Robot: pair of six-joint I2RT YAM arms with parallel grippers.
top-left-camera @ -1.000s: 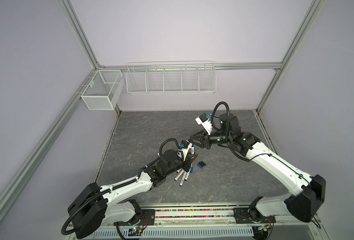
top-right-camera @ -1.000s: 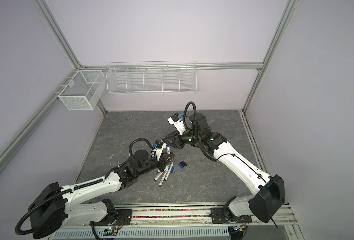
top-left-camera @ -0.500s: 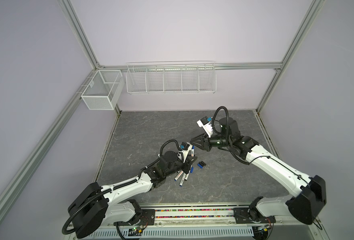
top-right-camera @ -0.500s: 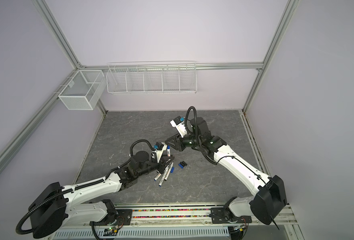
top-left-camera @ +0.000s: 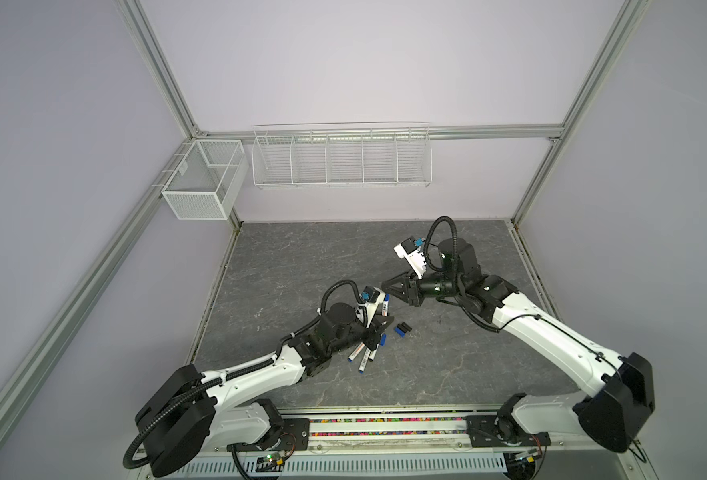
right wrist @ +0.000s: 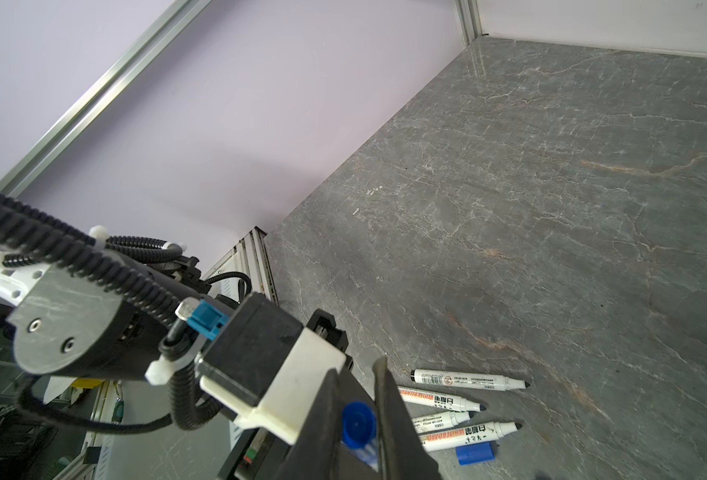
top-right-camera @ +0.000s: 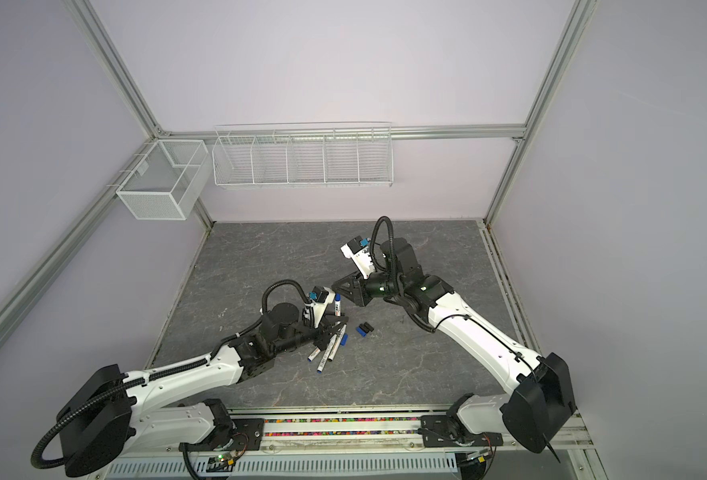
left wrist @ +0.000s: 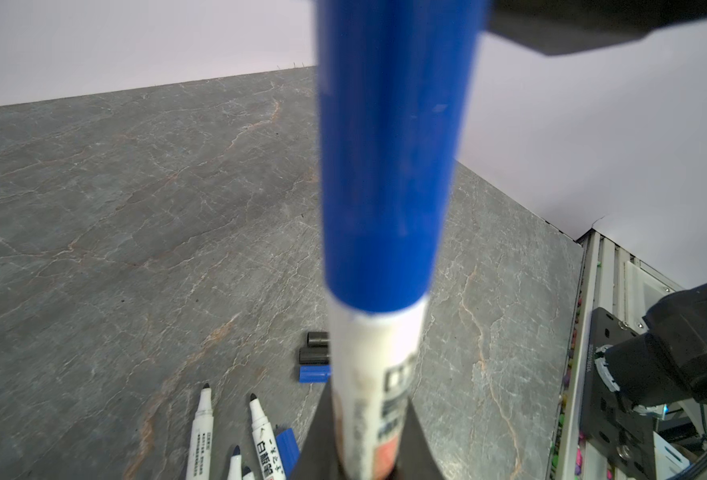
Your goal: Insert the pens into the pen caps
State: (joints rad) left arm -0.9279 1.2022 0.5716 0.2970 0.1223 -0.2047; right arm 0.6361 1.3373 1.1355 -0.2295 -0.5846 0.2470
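Note:
My left gripper (left wrist: 366, 432) is shut on a white pen (left wrist: 370, 374) and holds it upright above the table. A blue pen cap (left wrist: 385, 166) sits on the pen's upper end. My right gripper (right wrist: 358, 386) reaches in from the right, its jaws shut on that blue cap (right wrist: 358, 424). In both top views the grippers meet at the held pen (top-left-camera: 385, 307) (top-right-camera: 337, 308). Several uncapped pens (right wrist: 468, 379) (top-left-camera: 360, 355) lie beside a loose blue cap (right wrist: 474, 453). One blue cap (top-left-camera: 397, 331) and black caps (left wrist: 314, 355) lie just to the right.
A white mesh box (top-left-camera: 204, 185) hangs on the left rail. A wire basket rack (top-left-camera: 341, 156) hangs on the back wall. The left wrist camera housing (right wrist: 268, 365) stands close to my right fingers. The front rail (top-left-camera: 385, 432) borders the grey stone table (top-left-camera: 301, 257).
My right gripper has shifted a little right and down to the held pen's top, and its jaws have narrowed onto the blue cap. The left arm has held still.

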